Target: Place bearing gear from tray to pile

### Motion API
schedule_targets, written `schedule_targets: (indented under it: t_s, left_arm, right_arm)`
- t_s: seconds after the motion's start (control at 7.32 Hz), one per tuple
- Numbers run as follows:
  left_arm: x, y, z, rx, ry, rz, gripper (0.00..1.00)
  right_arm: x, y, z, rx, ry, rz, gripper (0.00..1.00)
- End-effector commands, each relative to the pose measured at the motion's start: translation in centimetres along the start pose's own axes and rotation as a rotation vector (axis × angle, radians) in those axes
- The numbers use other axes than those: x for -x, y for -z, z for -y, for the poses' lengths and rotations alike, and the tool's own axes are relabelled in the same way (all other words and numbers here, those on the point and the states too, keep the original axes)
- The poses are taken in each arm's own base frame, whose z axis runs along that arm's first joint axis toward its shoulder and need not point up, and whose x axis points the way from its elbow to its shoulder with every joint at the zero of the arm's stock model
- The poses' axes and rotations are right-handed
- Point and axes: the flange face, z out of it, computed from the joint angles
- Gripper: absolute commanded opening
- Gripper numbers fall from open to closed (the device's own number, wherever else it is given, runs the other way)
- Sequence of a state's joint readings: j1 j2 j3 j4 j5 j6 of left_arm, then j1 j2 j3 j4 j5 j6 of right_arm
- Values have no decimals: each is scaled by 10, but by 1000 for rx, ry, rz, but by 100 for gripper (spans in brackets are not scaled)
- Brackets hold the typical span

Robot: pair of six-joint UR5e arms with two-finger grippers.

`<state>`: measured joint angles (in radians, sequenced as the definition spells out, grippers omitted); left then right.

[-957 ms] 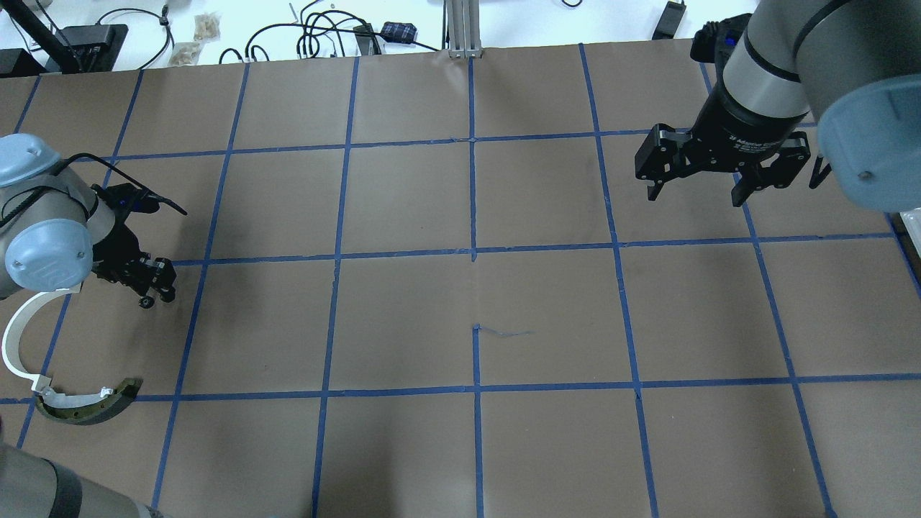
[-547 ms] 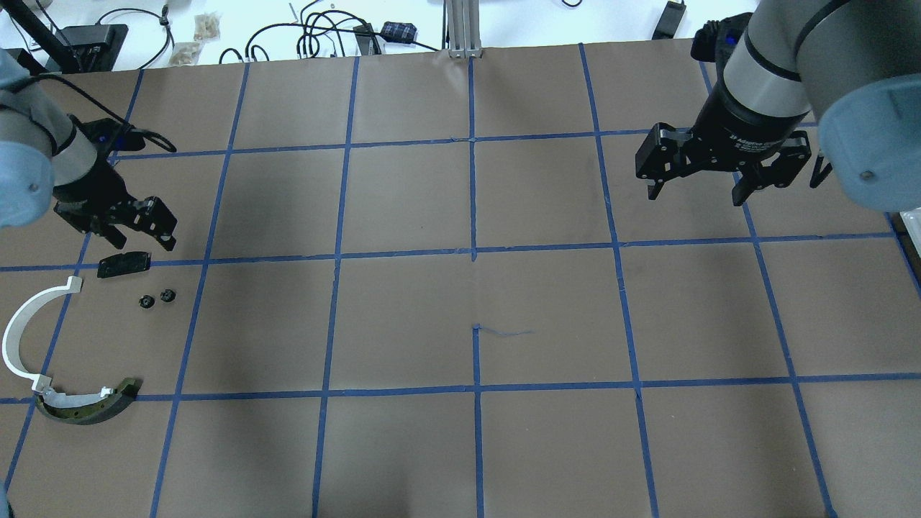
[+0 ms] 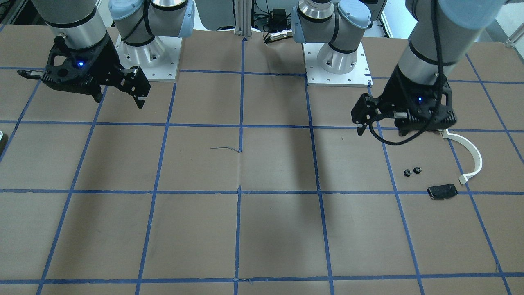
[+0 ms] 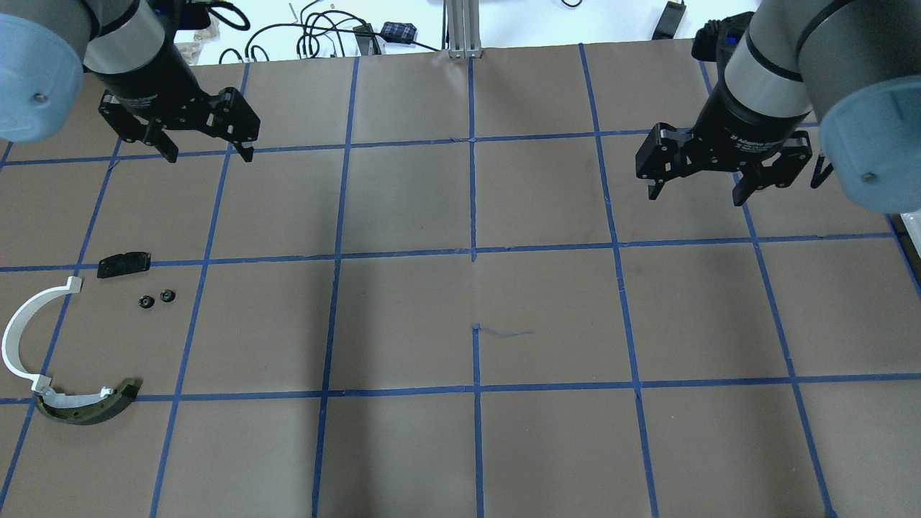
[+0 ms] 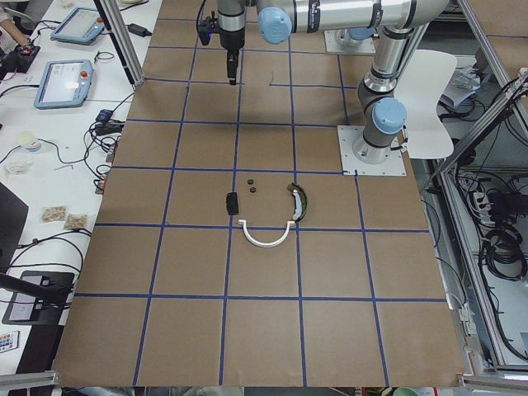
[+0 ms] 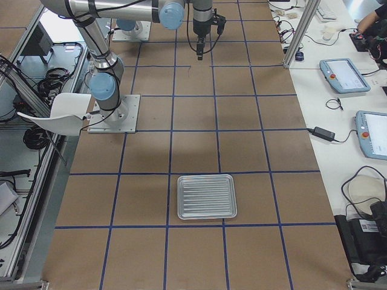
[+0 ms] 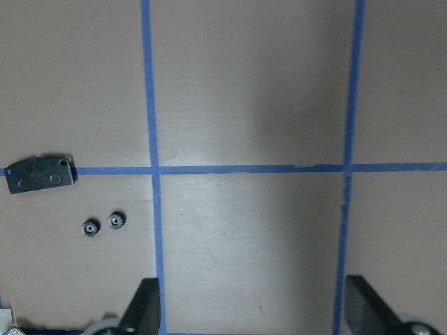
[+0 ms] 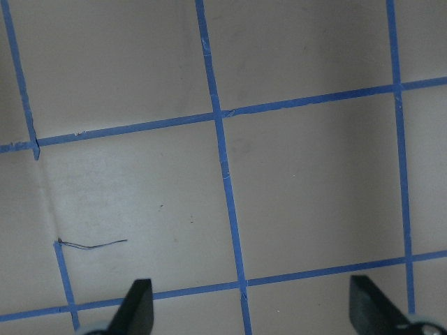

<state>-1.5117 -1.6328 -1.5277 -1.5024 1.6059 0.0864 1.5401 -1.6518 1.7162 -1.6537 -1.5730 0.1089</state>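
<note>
From overhead, the left hand (image 4: 210,155) hangs released, fingers spread, over the far left part of the desk (image 4: 547,309). The right hand (image 4: 694,198) is likewise spread and grasps nothing, far right. Two small black bearing gears (image 4: 157,298) lie just beside each other in the pile, near a flat black plate (image 4: 124,264). A curved white strip (image 4: 21,338) touches a dark arc-shaped piece (image 4: 86,406) at one end.

Facing the robot, the left hand covers one end of the strip; gears and plate lie clear of it.

From the left end, the pile sits near the left arm's base.

From the right end, a ribbed metal tray (image 6: 207,177) lies well apart from both arms.

The left wrist camera shows spread fingertips, with the gears and plate at the left. The right wrist camera shows spread fingertips over taped desk.
</note>
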Motion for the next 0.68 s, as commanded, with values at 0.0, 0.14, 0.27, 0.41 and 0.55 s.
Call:
schedule_targets:
  t_s: [0.0,0.14,0.27,0.41,0.55]
  left_arm:
    - [-22,25,-39,33,-23,-5,100]
    - [-23,25,-41,41,-17,-13,100]
    - [-23,25,-41,41,-9,-21,100]
    - [-23,27,-41,36,-8,-19,100]
    - [-25,26,-42,39,-9,-19,100]
  right_arm:
    - [0,1,-1,-1,0,1,100]
    - [0,1,-1,-1,0,1,100]
    - [0,0,-1,5,0,0,100]
    - [0,0,-1,3,0,0,100]
    - [0,0,-1,3,0,0,100]
